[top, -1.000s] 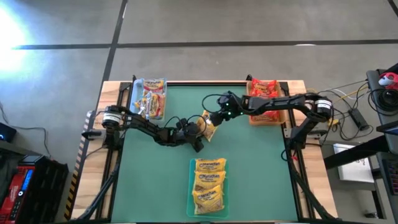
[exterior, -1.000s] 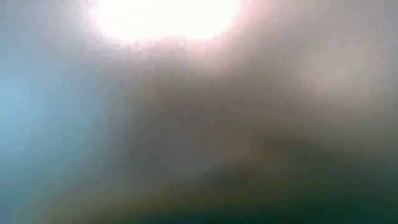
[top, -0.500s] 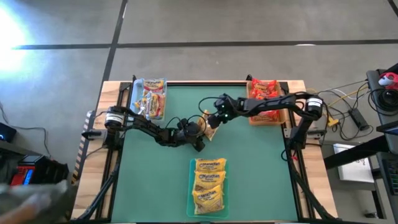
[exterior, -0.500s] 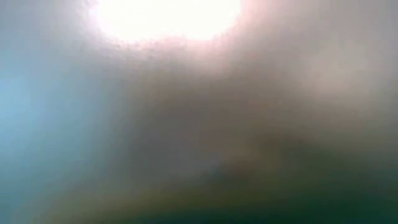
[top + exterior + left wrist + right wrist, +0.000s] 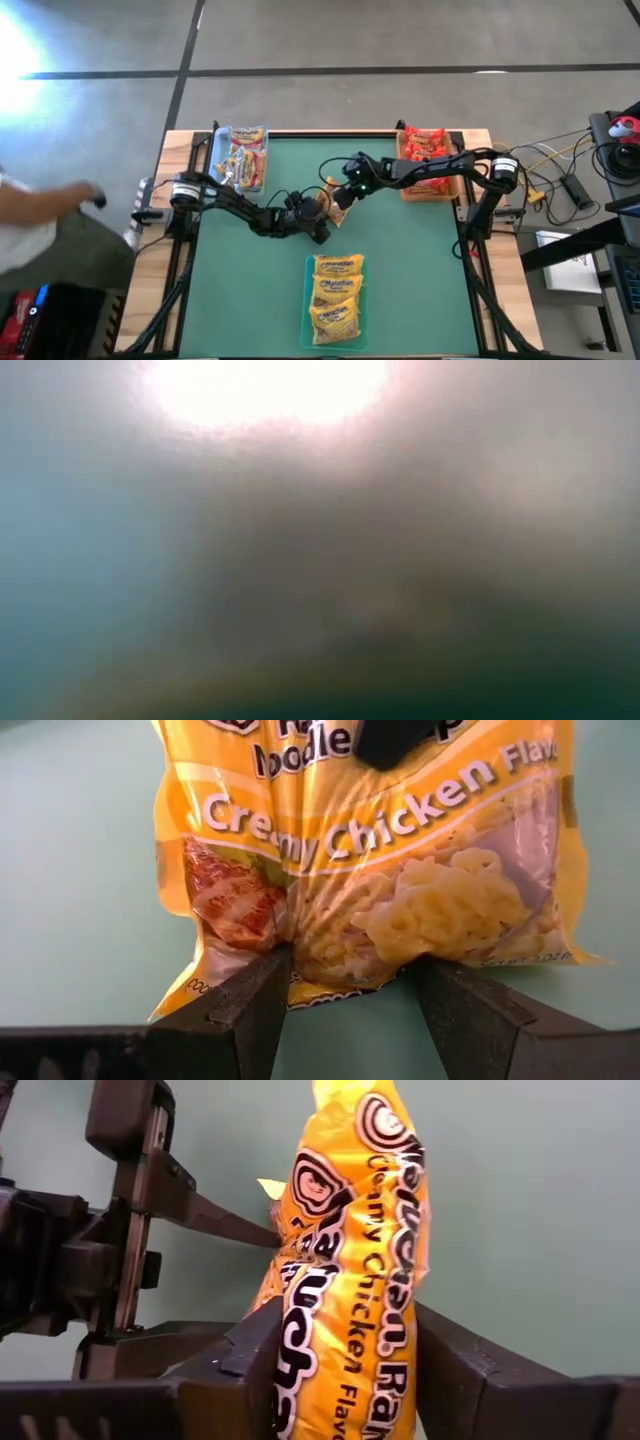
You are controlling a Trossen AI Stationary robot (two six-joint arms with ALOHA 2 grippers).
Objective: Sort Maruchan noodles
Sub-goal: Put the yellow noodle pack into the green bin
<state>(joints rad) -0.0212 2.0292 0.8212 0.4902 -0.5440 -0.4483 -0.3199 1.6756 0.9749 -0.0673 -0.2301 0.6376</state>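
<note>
Fingers of the right gripper have drawn in around the yellow Creamy Chicken packet at mid-table, now pressing both faces. The left gripper still clamps the packet's opposite edge. Both hold it, so this looks like a handover, with the left yet to let go. Beyond, the yellow stack sits at the near edge, red packets far right, and a person has come in at the left.

Around the yellow packet both hands block you left and right; the desk beyond lies open.
</note>
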